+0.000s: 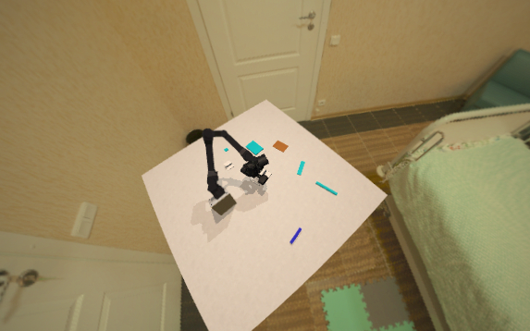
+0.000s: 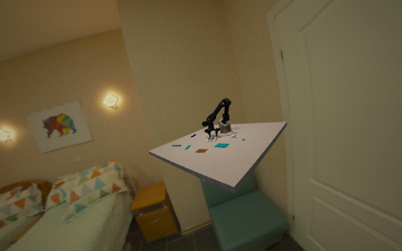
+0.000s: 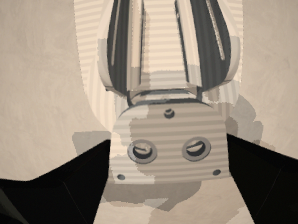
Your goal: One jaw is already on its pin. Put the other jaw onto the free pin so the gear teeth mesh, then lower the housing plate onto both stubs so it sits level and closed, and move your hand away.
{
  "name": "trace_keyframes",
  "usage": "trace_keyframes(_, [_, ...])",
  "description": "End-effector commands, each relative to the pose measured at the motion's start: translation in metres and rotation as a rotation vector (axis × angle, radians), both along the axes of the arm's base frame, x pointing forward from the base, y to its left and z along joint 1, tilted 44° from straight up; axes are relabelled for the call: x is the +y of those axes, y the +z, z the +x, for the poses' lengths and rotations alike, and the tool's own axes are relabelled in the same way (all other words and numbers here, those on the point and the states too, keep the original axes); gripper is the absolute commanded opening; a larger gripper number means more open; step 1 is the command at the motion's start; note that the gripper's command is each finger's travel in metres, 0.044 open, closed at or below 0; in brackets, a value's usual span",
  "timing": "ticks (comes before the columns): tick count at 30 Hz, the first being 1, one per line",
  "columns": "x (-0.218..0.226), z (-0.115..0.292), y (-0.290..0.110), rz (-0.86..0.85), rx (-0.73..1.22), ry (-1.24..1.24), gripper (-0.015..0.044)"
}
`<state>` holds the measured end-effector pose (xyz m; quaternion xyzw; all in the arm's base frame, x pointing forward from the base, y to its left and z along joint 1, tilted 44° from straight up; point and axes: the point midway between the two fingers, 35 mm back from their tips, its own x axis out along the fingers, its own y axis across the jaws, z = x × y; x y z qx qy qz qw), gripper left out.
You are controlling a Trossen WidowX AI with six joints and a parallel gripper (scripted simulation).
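Observation:
My gripper is shut on the pale housing plate, with one black finger against each side edge. In the wrist view the plate spans the lower middle and has two ringed round holes with pale and dark shapes inside. Whether it is seated on the stubs cannot be told. Just beyond it, the left jaw and right jaw run side by side, pale with dark faces, over the striped pale base. The plate's near end covers the pins and gear teeth.
A small white part lies apart on the table. Around the arm lie a cyan tile, an orange tile, cyan bars, a blue bar and a small cyan piece.

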<state>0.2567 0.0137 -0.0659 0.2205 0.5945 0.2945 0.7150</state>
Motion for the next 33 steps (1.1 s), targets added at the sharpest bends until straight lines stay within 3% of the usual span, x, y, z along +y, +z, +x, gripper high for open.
trace_keyframes(1, [0.0017,-0.0003,-0.0011,0.006,0.005,-0.005,0.0351])
trace_keyframes(33, [0.0051,0.0002,-0.0045,0.007,0.006,-0.007,0.0351])
